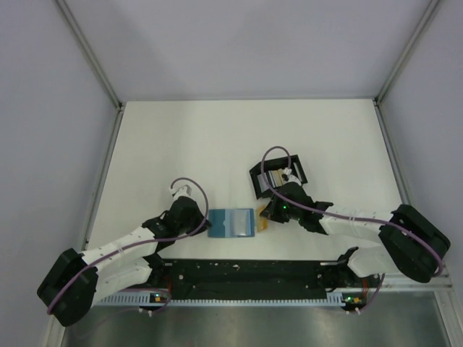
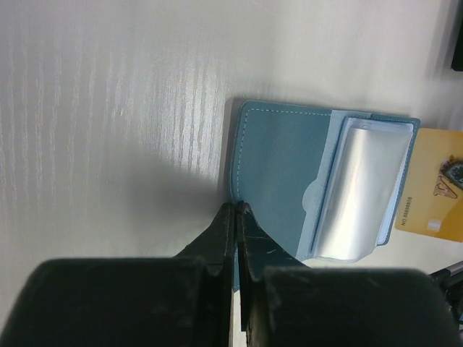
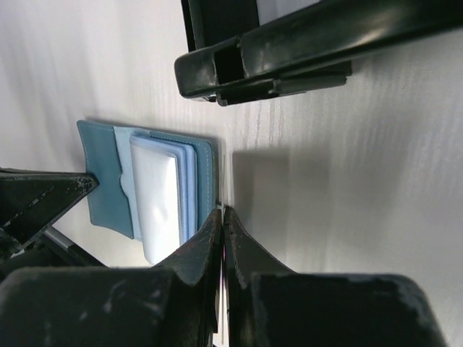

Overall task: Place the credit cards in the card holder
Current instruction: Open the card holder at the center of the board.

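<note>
The card holder (image 1: pixel 231 223) lies open on the tabletop (image 1: pixel 217 144). Your left claw (image 2: pixel 235 210), clenched, touches its edge, likely bracing it. Your right claw (image 3: pixel 222 211) is clenched on the orange card (image 2: pixel 434 188).

The card holder (image 1: pixel 231 223), a teal-blue wallet with pale stitching and rounded corners, lies opened flat on the white desk (image 1: pixel 217 144). Its inner pocket and a stack of glossy clear sleeves (image 2: pixel 362 191) face up. An orange-yellow credit card (image 2: pixel 434 202) with small dark print is held on edge in your right claw at the wallet's sleeve-side edge; whether it is tucked in cannot be told.
</note>
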Controlling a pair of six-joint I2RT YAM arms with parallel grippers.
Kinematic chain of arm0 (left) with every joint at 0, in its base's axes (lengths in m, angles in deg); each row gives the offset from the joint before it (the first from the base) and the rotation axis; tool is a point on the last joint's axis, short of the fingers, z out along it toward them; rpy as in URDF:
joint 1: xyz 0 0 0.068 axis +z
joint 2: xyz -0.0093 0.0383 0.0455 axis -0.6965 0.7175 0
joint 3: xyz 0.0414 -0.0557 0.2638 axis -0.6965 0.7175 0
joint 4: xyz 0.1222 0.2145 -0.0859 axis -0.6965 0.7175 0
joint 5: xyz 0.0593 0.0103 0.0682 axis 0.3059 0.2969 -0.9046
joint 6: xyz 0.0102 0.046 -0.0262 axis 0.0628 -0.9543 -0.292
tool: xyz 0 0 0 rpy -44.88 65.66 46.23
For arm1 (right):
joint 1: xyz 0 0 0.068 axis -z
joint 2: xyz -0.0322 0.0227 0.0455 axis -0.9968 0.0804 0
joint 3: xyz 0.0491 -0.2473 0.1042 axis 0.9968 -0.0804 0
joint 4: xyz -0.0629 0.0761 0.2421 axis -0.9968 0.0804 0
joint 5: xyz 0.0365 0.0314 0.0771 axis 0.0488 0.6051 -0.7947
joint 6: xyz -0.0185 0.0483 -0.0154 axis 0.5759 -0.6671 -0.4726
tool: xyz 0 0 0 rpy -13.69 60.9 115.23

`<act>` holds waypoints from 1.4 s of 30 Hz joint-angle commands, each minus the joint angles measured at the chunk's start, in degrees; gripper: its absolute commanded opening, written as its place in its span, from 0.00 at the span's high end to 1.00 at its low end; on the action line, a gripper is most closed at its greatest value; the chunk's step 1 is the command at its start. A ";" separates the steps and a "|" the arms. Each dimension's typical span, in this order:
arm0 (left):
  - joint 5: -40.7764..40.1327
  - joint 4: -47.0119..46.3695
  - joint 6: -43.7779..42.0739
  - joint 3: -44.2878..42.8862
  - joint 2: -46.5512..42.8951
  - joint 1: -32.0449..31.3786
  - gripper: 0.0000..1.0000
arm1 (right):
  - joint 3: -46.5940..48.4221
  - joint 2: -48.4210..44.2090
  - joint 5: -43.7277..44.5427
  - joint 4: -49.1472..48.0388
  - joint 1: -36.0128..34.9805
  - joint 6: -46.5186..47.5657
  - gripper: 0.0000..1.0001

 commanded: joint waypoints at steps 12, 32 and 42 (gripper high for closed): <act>-1.02 -0.37 0.33 0.35 -0.73 -0.37 1.00 | 0.37 -5.74 2.00 -1.08 0.01 0.29 1.00; -0.84 -0.81 0.85 0.61 -0.64 -0.28 1.00 | 1.07 -0.19 0.86 -4.36 -1.75 0.02 1.00; -1.37 -0.98 0.59 0.53 -0.47 -0.28 1.00 | 1.78 -4.86 3.24 -2.30 -1.84 1.44 1.00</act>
